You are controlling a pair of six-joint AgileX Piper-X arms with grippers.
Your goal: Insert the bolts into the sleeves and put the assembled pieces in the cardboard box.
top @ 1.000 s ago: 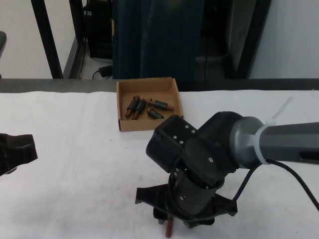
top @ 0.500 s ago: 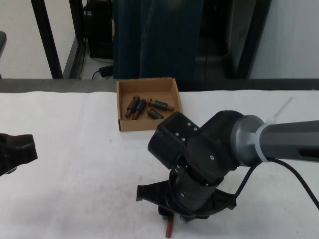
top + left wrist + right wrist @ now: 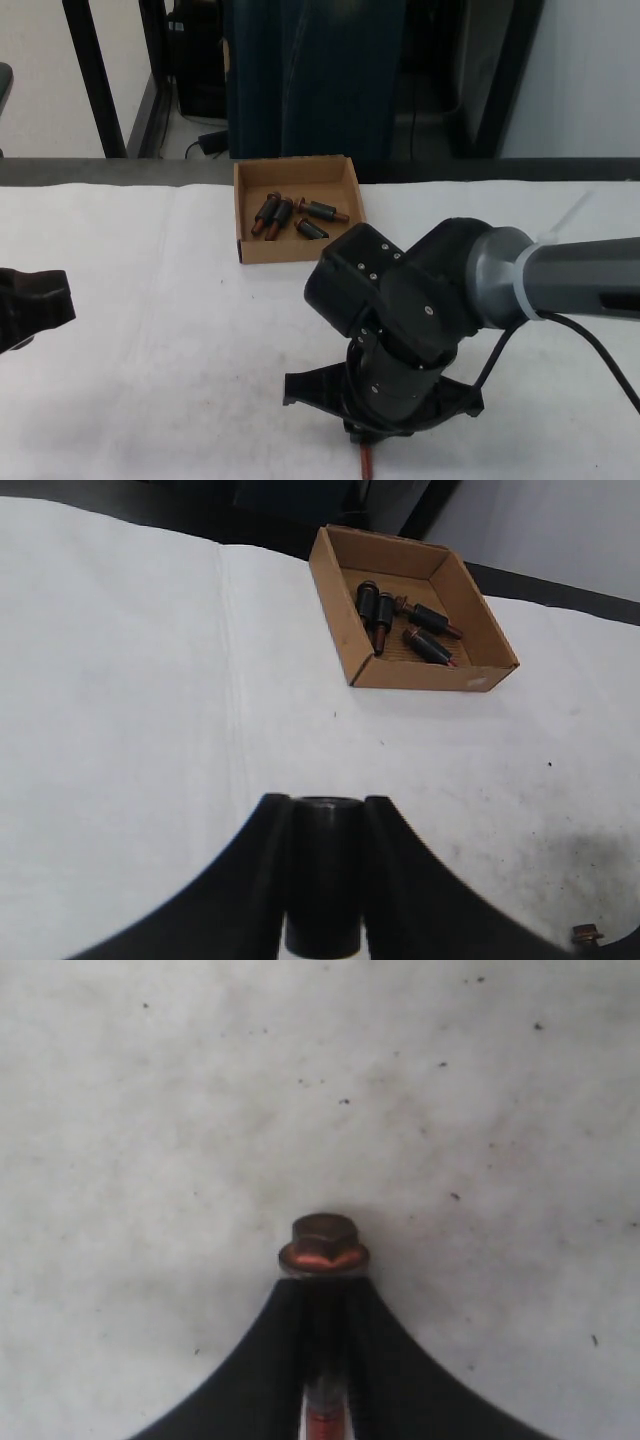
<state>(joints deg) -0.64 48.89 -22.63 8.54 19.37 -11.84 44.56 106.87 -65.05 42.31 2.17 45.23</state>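
Right pincer (image 3: 323, 1295) is clamping the shank of a copper-coloured hex-flange bolt (image 3: 323, 1243), with the head jutting just past its fingertips over the white cloth-covered worktop (image 3: 150, 1110). Its arm is bending steeply down over the worktop's near part. At the left edge, the left pincer (image 3: 324, 805) is gripping a dark cylindrical sleeve (image 3: 322, 880). Well apart, an open brown cardboard box (image 3: 420, 673) is holding four assembled pieces (image 3: 380, 615).
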